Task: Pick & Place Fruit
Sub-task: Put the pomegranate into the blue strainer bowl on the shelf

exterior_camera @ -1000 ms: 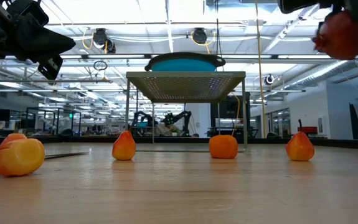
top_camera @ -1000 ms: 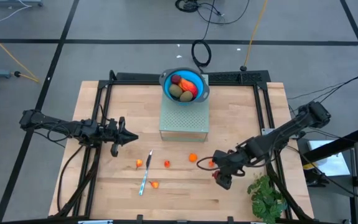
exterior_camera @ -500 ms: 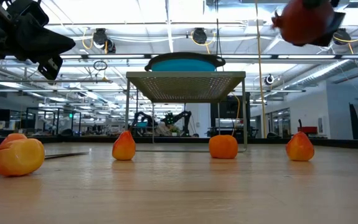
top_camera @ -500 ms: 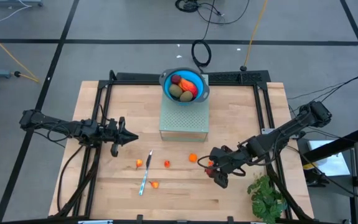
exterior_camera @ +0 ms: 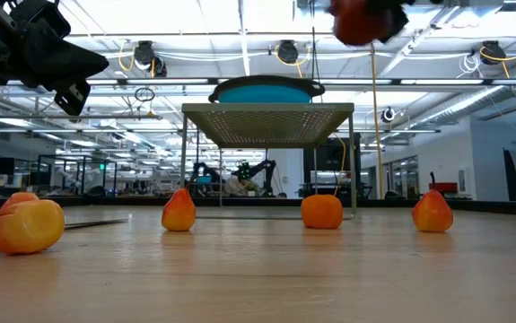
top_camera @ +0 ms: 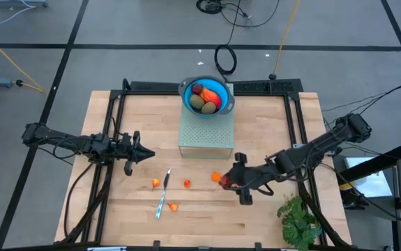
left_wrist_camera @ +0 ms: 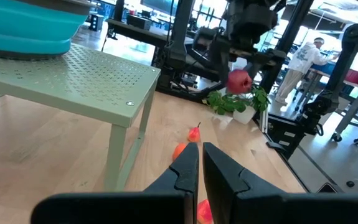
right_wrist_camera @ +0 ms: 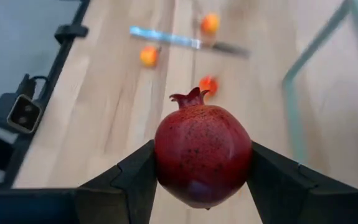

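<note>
Right gripper is clamped on a dark red pomegranate-like fruit, one finger on each flank, crown pointing away from the wrist. In the high view this gripper sits over the table in front of the green perforated stand, off its front right corner and just beside a small orange fruit that rests on the wood. In the low view the held fruit hangs well above the tabletop, higher than the stand's top surface. The blue bowl stands on the rear part of that stand and already contains several pieces, among them an olive-brown oval and a red-orange oblong. The relation that governs the next move, as a judgement: the bowl lies beyond the stand's front edge from the held fruit, toward the back of the table and slightly to the left, so the carry runs rearward over the stand's deck. The fruit is nearly round, so its axis matters little for the drop. Left gripper waits off the stand's front left corner with its fingers pressed together and nothing between them; the right arm alone has the load. Three more small orange pieces and a slim knife lie on the wood in front of the stand.
</note>
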`<action>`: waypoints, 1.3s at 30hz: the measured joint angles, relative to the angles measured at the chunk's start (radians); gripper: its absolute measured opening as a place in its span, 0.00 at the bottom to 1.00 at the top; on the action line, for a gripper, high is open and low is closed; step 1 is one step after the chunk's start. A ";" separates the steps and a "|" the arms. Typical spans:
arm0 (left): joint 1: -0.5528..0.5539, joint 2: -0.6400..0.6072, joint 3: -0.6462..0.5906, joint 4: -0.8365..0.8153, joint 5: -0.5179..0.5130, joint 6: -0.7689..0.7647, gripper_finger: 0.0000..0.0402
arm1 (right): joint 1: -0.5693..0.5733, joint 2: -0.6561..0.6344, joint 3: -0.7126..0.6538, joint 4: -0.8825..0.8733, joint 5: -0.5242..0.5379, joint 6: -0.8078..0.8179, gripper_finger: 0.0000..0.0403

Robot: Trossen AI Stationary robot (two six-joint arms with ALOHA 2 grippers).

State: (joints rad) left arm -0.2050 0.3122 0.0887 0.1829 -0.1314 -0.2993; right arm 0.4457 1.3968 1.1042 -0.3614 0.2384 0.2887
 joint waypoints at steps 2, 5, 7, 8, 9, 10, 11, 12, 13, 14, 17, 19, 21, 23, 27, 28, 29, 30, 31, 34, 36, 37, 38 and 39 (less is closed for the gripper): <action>0.000 0.000 0.000 0.000 0.000 0.000 0.05 | -0.007 0.000 0.000 0.053 0.006 -0.094 0.51; 0.000 0.002 0.000 0.000 0.000 0.001 0.05 | -0.016 0.000 0.000 0.124 0.009 -0.229 0.51; 0.000 0.002 0.000 0.000 0.000 0.002 0.05 | -0.022 0.000 0.000 0.163 0.008 -0.310 0.51; 0.000 0.002 0.000 0.000 0.000 0.002 0.05 | -0.024 0.000 0.000 0.181 0.004 -0.349 0.51; 0.000 0.002 0.000 0.000 0.000 0.001 0.05 | -0.027 0.000 0.000 0.195 0.002 -0.387 0.51; 0.000 0.002 0.000 0.000 0.000 0.000 0.05 | -0.029 0.000 0.000 0.207 0.002 -0.424 0.51; 0.000 0.002 0.000 0.000 0.000 0.001 0.05 | -0.029 0.000 0.000 0.221 0.002 -0.458 0.51; 0.000 0.002 0.000 0.000 0.000 0.001 0.05 | -0.029 0.000 0.000 0.234 0.002 -0.493 0.51; 0.000 0.002 0.000 0.000 0.000 0.000 0.05 | -0.029 0.000 0.000 0.244 0.002 -0.531 0.51; 0.000 0.002 0.000 0.000 0.000 0.001 0.05 | -0.029 0.000 0.000 0.249 0.001 -0.570 0.51; 0.000 0.002 0.000 0.000 0.000 0.005 0.05 | -0.028 0.000 0.000 0.273 0.001 -0.672 0.51; 0.000 0.002 0.000 0.000 0.000 0.004 0.05 | -0.028 0.000 0.000 0.298 0.001 -0.728 0.51; 0.000 0.002 0.000 0.000 0.000 0.003 0.05 | -0.028 0.000 0.000 0.316 0.001 -0.776 0.51; 0.000 0.002 0.000 0.000 0.000 0.003 0.05 | -0.028 0.000 0.000 0.340 0.001 -0.809 0.51; 0.000 0.002 0.000 0.000 0.000 0.003 0.05 | -0.028 0.000 0.000 0.371 0.001 -0.845 0.51; 0.000 0.002 0.000 0.000 -0.001 0.003 0.05 | -0.028 0.000 0.000 0.375 0.000 -0.850 0.51; 0.000 0.002 0.000 0.000 -0.001 0.003 0.05 | -0.028 0.000 0.000 0.381 0.001 -0.851 0.51; 0.000 0.002 0.000 0.000 -0.001 0.003 0.05 | -0.028 0.000 0.000 0.388 0.001 -0.851 0.51; 0.000 0.002 0.000 0.000 -0.001 0.003 0.05 | -0.028 0.000 0.000 0.391 0.001 -0.851 0.51; 0.000 0.002 0.000 0.000 -0.001 0.003 0.05 | -0.028 0.000 0.000 0.387 0.001 -0.851 0.51; 0.000 0.002 0.000 0.000 -0.001 0.003 0.05 | -0.028 0.000 0.000 0.388 0.000 -0.851 0.51; 0.000 0.002 0.000 0.000 -0.001 0.003 0.05 | -0.028 0.000 0.000 0.388 0.000 -0.851 0.51; 0.000 0.002 0.000 0.000 -0.001 0.003 0.05 | -0.028 0.000 0.000 0.388 0.000 -0.851 0.51; 0.000 0.002 0.000 0.000 -0.001 0.003 0.05 | -0.028 0.000 0.000 0.388 0.000 -0.851 0.51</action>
State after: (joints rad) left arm -0.2051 0.3138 0.0887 0.1833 -0.1325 -0.2958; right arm 0.4175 1.3968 1.1042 0.0265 0.2386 -0.5621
